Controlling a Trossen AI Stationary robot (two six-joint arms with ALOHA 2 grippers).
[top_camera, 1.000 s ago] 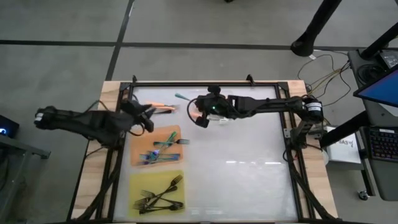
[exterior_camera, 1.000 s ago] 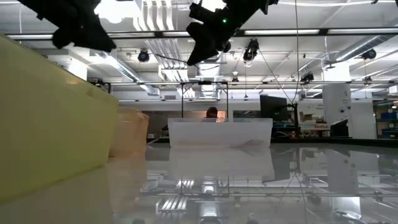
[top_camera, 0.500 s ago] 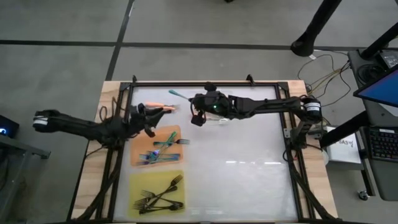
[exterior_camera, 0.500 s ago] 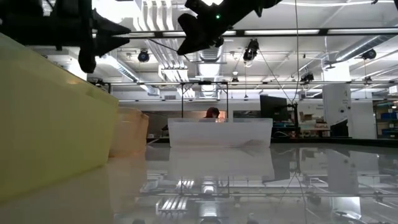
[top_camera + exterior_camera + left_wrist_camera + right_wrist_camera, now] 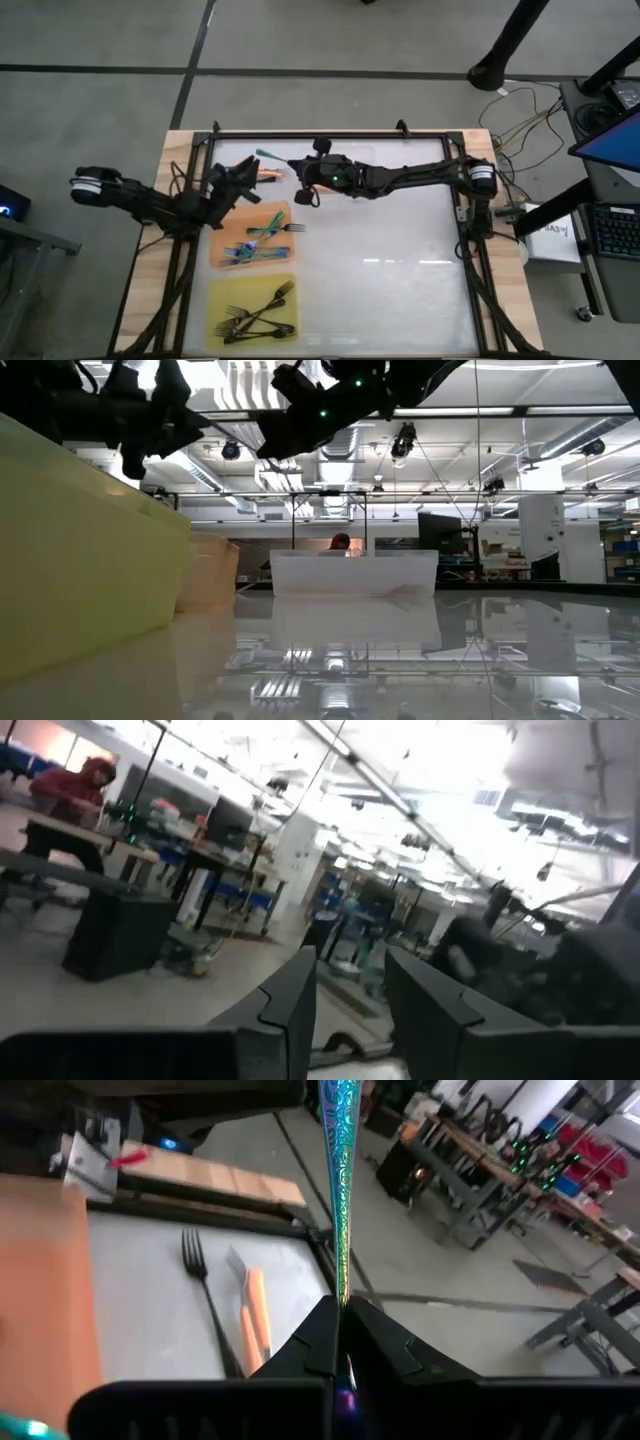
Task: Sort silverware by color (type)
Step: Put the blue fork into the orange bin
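My right gripper (image 5: 292, 164) hovers over the table's far left part, shut on a teal fork (image 5: 267, 155) that sticks out past its fingertips. Below it, an orange-handled fork (image 5: 255, 1318) and a dark-tined fork (image 5: 203, 1285) lie flat on the table. More teal forks (image 5: 255, 240) lie on the orange mat (image 5: 222, 252). Black forks (image 5: 255, 312) lie on the yellow mat (image 5: 215, 300). My left gripper (image 5: 240, 182) is open and raised beside the orange mat's far edge, with nothing between its fingers (image 5: 290, 1005). My right gripper pinches the teal fork's shiny handle (image 5: 341, 1275) between its two fingers. The fingers come nearly level from the table's right and lie along the fork. The fork points on past the fingertips toward the far left corner, lifted clear of the table.
A clear plastic tray (image 5: 355, 572) stands farther back in the low view. The black frame rail (image 5: 330, 136) runs along the table's far edge, close behind the right gripper. A person sits in the room beyond the table (image 5: 70, 795).
My right gripper has gone toward the table's left edge with the teal fork, which stays clear of the table. My left gripper has moved a little and turned, its fingers tipping upward; it stays open.
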